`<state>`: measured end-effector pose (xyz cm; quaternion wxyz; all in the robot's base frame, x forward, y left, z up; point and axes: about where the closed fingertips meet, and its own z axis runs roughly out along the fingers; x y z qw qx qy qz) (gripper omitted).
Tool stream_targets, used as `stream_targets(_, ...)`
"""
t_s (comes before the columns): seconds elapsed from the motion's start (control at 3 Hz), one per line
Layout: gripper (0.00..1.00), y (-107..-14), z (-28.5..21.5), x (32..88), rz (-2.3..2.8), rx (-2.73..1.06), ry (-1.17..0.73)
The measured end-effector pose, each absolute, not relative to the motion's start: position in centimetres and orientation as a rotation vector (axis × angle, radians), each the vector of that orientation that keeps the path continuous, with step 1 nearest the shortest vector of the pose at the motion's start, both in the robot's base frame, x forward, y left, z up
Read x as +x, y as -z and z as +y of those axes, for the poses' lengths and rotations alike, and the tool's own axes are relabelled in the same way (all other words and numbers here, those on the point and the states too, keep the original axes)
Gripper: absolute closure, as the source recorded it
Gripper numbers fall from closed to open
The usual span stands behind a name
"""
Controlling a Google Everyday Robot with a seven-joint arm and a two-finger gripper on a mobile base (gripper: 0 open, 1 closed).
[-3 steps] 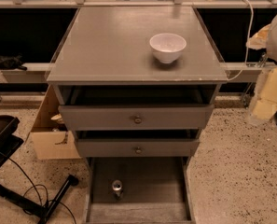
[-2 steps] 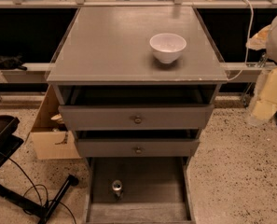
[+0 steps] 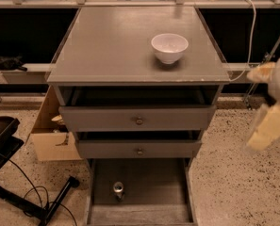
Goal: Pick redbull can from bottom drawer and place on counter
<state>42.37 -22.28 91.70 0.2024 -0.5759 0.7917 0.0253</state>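
1. Standing in the bottom drawer (image 3: 139,213), which is pulled out toward the camera, the redbull can (image 3: 118,189) is the only thing seen inside it. It sits left of the drawer's middle, on the floor of the tray and apart from the walls.
2. The can is upright: its long axis is vertical and its shiny silver top faces up toward the camera. Which way the pull tab points cannot be told.
3. Only the top and a little of the dark body show, so no brand or lettering can be read.
4. On the counter (image 3: 111,46) a white bowl (image 3: 169,47) stands right of centre, mouth up, and its inside looks bare.
5. The top drawer (image 3: 102,119) and middle drawer (image 3: 106,149), each with a round knob, are partly out. Their insides are in shadow.
6. A cardboard box (image 3: 52,140) sits on the floor to the left of the cabinet.
7. The gripper (image 3: 270,112) hangs at the right edge, beside the cabinet at drawer height, well apart from the can. Its fingers are apart.
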Motion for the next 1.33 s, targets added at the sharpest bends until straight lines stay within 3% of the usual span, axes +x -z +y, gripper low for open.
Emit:
stream_targets(0.67,0.0,-75.6,-23.6,38.1,2.089,-1.328,-0.436)
stream_targets(1.33,0.0,-66.3,-22.7,38.4,1.919,-1.088,-0.707)
